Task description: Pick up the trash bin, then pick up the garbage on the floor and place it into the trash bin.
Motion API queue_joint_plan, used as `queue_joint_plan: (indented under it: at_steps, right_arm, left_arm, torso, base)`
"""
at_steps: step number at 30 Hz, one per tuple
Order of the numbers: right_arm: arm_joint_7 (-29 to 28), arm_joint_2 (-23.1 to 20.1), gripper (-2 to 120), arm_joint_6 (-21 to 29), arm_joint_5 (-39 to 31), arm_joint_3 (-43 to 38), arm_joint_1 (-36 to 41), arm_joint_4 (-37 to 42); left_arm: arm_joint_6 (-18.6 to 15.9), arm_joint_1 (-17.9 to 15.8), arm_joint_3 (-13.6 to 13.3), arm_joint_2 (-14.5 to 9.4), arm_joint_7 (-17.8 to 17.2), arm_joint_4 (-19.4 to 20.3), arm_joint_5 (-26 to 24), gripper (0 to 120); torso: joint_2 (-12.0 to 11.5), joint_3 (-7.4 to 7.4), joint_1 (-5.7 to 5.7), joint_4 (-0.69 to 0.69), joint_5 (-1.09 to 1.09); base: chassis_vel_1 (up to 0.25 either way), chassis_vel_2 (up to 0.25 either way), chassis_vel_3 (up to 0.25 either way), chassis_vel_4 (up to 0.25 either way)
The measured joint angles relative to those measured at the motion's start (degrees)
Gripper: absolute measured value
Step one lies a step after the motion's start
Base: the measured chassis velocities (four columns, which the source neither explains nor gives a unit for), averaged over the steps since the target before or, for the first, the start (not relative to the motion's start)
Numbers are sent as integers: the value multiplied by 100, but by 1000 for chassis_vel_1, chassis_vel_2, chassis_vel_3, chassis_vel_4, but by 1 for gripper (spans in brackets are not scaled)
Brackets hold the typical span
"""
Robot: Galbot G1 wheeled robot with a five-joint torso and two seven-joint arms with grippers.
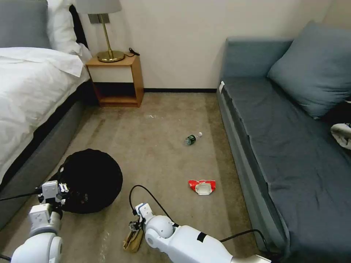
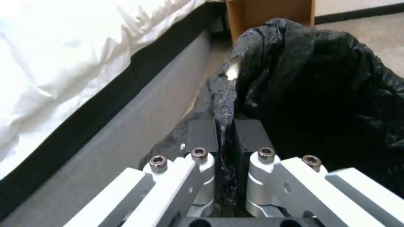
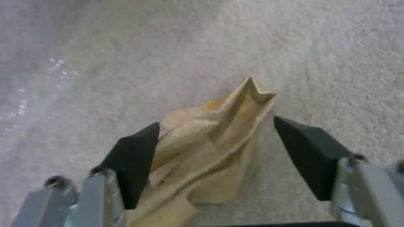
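With the trash bin [image 1: 91,180] at lower left of the head view already pinched by its black liner in the left gripper [image 2: 225,138], the step in hand was a later pickup. The right gripper [image 3: 216,157] stood wide open, empty, straddling the crumpled tan paper bag [image 3: 210,148] on the carpet [image 3: 328,63]. The next move probably called for closing squarely on the crumple. No writing was legible on the bag or on the red-and-white packet [image 1: 202,186].

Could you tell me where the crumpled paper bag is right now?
The paper bag lies on the carpet between the open jaws of the right gripper, just right of the trash bin.
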State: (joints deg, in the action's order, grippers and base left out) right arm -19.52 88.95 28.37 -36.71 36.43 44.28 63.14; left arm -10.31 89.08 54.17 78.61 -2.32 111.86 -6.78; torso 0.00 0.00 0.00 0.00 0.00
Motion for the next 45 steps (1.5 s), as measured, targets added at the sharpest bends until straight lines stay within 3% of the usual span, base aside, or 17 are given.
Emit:
queue_joint_plan:
  at_steps: [2, 11, 20, 33, 39, 45]
  right_arm:
    - [12, -3, 69, -2, 22, -3, 4, -8]
    - [178, -11, 28, -27, 285, -54, 123, -106]
    - [344, -123, 0, -113, 385, -64, 157, 77]
    - [624, -527, 0, -443, 576, -500, -39, 909]
    - [676, -872, 0, -1399, 667, -1015, -302, 1380]
    - [951, -871, 0, -2262, 321, -956, -494, 1644]
  left_arm:
    - [0, 0, -2, 1, 0, 0, 0, 6]
    - [0, -24, -11, 8, -4, -14, 5, 6]
    - [0, -32, -14, -12, -9, -27, -1, 6]
    - [0, -72, -103, -27, -10, -78, 3, 6]
    - [-10, -80, -128, -3, -2, -77, 27, 6]
    - [-11, -61, -183, 50, 16, -48, 105, 6]
  torso:
    - [0, 0, 0, 0, 0]
    - [0, 0, 0, 0, 0]
    - [0, 0, 0, 0, 0]
    - [0, 0, 0, 0, 1]
    - [0, 0, 0, -1, 1]
    - [0, 0, 0, -1, 1]
  base:
    - [0, 0, 0, 0]
    - [0, 0, 0, 0]
    - [0, 0, 0, 0]
    - [0, 0, 0, 0]
    - [0, 0, 0, 0]
    - [0, 0, 0, 0]
